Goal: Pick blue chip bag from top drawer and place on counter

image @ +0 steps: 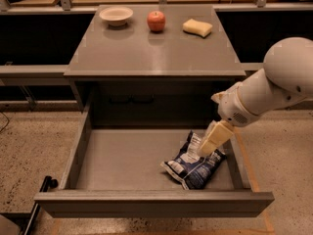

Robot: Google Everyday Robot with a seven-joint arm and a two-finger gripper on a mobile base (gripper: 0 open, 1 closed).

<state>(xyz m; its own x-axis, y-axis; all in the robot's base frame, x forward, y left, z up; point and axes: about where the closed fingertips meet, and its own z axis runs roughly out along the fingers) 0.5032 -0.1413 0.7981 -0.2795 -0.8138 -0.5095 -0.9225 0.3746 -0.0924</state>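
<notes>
Smooth white rounded arm (274,87), cream gripper (208,148) at its tip, over the top drawer (151,204).

So the pincer (207,148) hangs over the blue chip bag (190,169) by the right wall of the top drawer (122,158), floor to its left wide open, while bowl (116,15), apple (156,21) and sponge (197,27) crowd only the back of the table (151,55).

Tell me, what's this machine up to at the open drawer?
A one-armed robot is going for a snack bag. Its gripper hangs inside the open top drawer, right at the upper end of the blue chip bag, which lies on the drawer floor near the right front. Whether it touches the bag is unclear. The bag is not yet on the counter, where a bowl, an apple and a yellow sponge sit along the far edge.
</notes>
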